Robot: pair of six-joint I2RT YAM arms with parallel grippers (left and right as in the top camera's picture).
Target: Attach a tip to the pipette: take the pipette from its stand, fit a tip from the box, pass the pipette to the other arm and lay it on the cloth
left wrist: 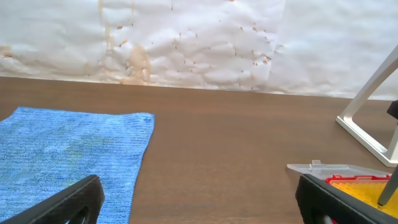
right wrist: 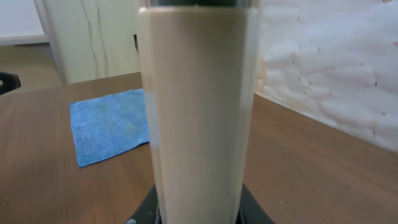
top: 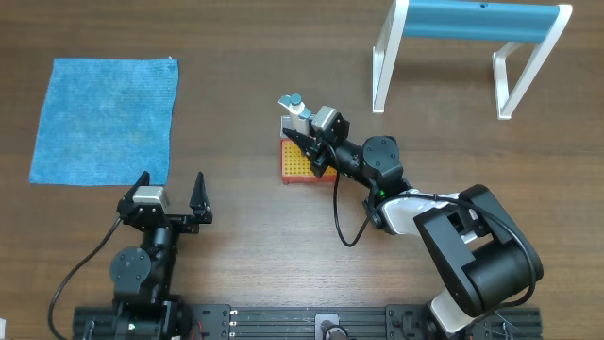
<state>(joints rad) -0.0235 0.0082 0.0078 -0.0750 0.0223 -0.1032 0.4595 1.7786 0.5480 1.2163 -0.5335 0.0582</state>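
In the middle of the surface (top: 245,274), a little toward the far edge, the pipette (top: 297,106) is gripped in my right claw (top: 304,137). The claw is clenched around the white body, with the light blue cap end sticking out past it. On the right wrist cam the body stands upright right in front of the lens. It's held right above the red tip box (top: 295,162), whose clear lid lies open flat beside it. I can't tell if the lower end is touching the tips, since the claw hides it. The white stand (top: 380,71) with its blue top bar sits at the far right corner, well apart from the box. The blue cloth (top: 104,121) lies flat toward the left edge. My left claw (top: 172,192) is released, fingers spread wide, near the front edge just in front of the cloth and gripping nothing.
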